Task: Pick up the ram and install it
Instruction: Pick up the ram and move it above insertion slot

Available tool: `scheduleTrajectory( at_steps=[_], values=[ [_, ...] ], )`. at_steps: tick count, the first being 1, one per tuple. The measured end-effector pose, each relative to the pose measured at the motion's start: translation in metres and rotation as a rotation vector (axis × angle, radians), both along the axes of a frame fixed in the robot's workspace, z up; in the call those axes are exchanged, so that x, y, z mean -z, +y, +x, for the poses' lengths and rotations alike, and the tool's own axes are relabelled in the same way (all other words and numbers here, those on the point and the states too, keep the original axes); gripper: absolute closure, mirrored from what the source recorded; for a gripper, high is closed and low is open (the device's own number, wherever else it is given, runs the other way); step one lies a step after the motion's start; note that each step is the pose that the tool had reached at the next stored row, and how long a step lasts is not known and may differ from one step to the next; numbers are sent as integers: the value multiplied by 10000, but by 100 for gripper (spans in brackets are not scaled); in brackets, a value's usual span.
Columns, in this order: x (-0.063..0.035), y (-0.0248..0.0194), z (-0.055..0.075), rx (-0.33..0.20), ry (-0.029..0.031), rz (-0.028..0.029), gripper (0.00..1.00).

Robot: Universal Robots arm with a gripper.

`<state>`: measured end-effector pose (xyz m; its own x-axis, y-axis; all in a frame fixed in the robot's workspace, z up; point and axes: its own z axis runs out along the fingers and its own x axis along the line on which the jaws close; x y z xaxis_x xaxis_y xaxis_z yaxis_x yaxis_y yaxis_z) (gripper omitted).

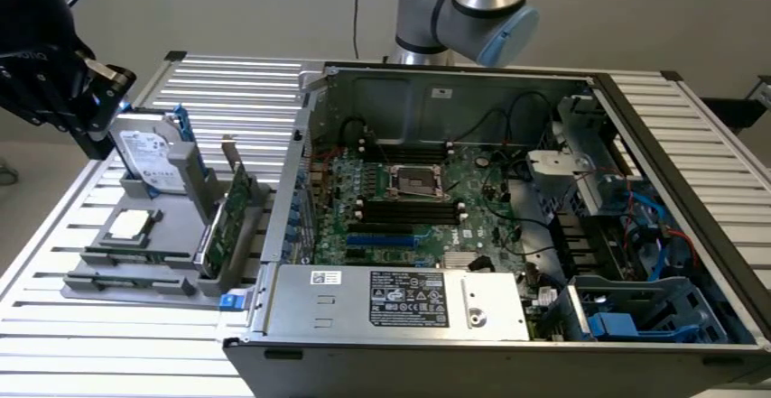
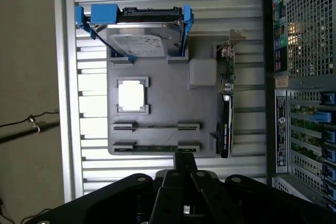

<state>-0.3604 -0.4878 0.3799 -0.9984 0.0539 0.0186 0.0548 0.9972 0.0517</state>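
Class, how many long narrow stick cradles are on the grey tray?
2. They lie parallel at the end of the tray opposite the hard drive: the inner cradle next to the square chip, the outer cradle at the tray's edge, holding the ram.

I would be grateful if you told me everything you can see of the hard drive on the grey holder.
The hard drive is a silver metal box with a white printed label on its broad face, held in a blue plastic carrier. It stands on edge, leaning a little, in a bracket at one end of the grey holder, which alone supports it.
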Motion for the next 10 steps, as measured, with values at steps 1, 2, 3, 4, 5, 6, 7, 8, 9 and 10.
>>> scheduleTrajectory(
  at_steps=[1,2,3,4,5,6,7,8,9,10],
  values=[
    [0,0,0,0,0,0,89],
    [0,0,0,-1,1,0,89],
    [0,1,-1,-2,0,-3,89],
    [2,4,-3,-4,-23,-17,89],
    [7,3,-2,-117,-57,-19,89],
    [12,3,-1,-296,-80,-19,89],
    [17,4,-2,-480,-99,-19,89],
    [23,4,-3,-648,-114,-17,89],
    [29,4,-3,-839,-128,-16,89],
    [36,4,-3,-1025,-137,-16,89]
  ],
)
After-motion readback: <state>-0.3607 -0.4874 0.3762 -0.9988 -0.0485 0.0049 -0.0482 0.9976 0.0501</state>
